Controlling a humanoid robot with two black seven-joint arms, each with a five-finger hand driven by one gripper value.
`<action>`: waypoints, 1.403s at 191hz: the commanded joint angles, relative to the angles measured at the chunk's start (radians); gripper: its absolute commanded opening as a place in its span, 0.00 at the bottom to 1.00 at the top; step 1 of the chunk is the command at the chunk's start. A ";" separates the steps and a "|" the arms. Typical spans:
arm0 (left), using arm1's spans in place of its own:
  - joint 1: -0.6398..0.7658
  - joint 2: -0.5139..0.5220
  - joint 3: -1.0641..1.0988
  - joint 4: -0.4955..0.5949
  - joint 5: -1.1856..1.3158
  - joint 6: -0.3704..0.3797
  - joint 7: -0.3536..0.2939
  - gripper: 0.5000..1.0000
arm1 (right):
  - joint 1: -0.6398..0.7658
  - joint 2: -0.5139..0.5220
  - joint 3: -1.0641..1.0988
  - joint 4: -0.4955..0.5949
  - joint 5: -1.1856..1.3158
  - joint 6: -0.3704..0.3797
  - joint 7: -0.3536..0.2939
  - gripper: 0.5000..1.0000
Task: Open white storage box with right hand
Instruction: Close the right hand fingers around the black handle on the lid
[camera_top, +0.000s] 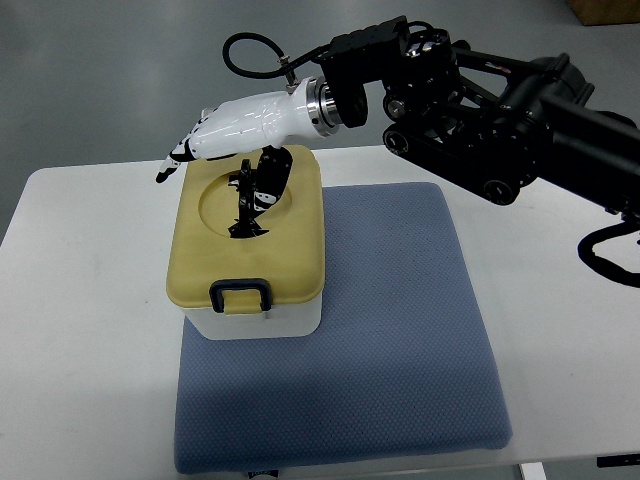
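The white storage box (262, 325) stands on the left part of a blue mat, closed under a tan lid (290, 262). A black latch handle (240, 295) sits at the lid's front edge. My right hand (212, 168), white with dark fingertips, hovers over the back of the lid. Its fingers (178, 155) stretch out flat to the left, past the lid's back left corner. The thumb (262, 185) points down into the round recess in the lid. Nothing is grasped. The left hand is out of the picture.
The blue padded mat (400, 330) covers the middle of a white table (80, 300). My black right arm (500, 110) crosses the upper right, with a cable looping above the wrist. Grey floor lies beyond the table's far edge.
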 joint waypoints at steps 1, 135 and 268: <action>0.000 0.000 0.000 0.002 -0.001 0.000 0.001 1.00 | 0.000 0.000 -0.015 -0.001 -0.001 0.002 -0.001 0.81; 0.000 0.000 0.002 0.002 -0.001 0.000 0.001 1.00 | -0.001 0.000 -0.051 -0.010 -0.131 -0.025 -0.001 0.54; 0.000 0.000 0.002 0.000 -0.001 0.000 0.001 1.00 | 0.002 0.000 -0.051 -0.007 -0.152 -0.048 0.025 0.24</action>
